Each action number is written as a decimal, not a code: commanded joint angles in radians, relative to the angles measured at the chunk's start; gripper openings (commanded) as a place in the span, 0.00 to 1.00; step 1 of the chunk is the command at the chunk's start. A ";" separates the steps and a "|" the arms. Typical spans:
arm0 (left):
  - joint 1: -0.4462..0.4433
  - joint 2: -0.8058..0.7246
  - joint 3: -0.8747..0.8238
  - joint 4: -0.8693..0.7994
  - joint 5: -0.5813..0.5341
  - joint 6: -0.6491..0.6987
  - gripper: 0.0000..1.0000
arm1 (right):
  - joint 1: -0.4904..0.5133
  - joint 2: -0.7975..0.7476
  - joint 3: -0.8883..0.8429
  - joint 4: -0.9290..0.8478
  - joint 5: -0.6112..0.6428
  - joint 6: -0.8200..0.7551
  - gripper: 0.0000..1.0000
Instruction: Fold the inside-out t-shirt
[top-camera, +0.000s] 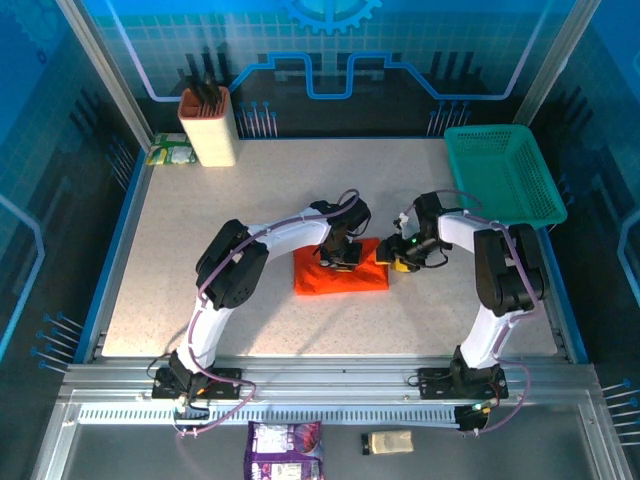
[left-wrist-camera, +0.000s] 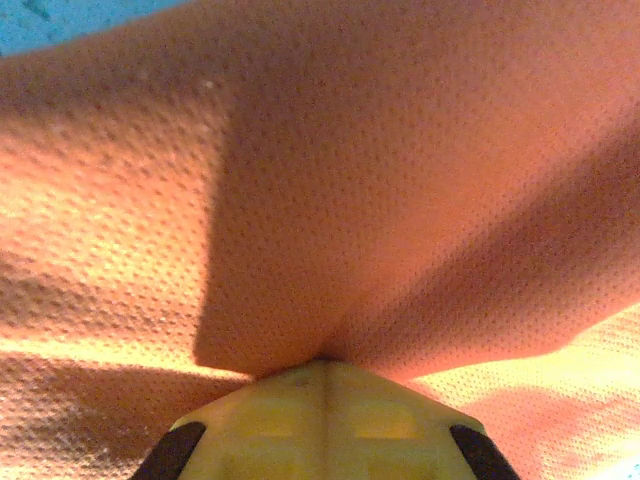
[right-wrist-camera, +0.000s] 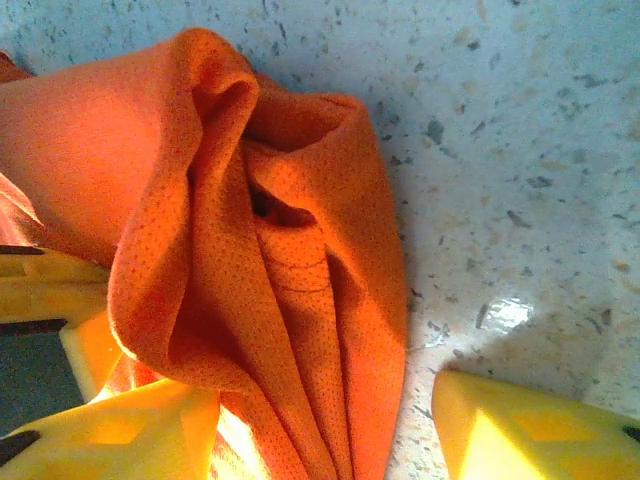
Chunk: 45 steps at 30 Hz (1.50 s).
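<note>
From above, the orange-red t-shirt (top-camera: 340, 278) lies as a compact rectangular bundle in the middle of the speckled table (top-camera: 200, 215), and both arms are bent in over it. The left gripper (top-camera: 343, 256) is down on the bundle a little right of centre, and the right gripper (top-camera: 391, 254) sits at its far right corner. The teal mesh basket (top-camera: 500, 175) is off at the far right of the table, well apart from the cloth, and a tan holder (top-camera: 207, 127) stands near the far left corner. Over to the left wrist camera: dimpled orange fabric is right up against the lens, with a ridge of it rising straight from the tip of the yellow fingers (left-wrist-camera: 260, 430). Those fingers are pressed together with only a thin seam between them, closed on a pinch of the t-shirt. Now the right wrist camera: a rolled, creased edge of the t-shirt lies on the table, and the right gripper's fingers (right-wrist-camera: 520, 435) are spread wide around it. One finger is tucked against the cloth under its fold, and the other stands clear on bare table.
</note>
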 joint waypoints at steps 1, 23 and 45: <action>0.004 -0.003 -0.037 0.010 0.018 -0.002 0.02 | 0.013 0.037 0.011 0.033 -0.052 -0.019 0.60; 0.010 -0.151 -0.001 0.003 0.010 -0.015 0.13 | 0.039 -0.135 0.000 -0.031 0.055 0.041 0.00; 0.015 0.013 -0.011 0.068 0.100 -0.021 0.09 | 0.097 -0.163 -0.018 0.004 0.036 0.105 0.25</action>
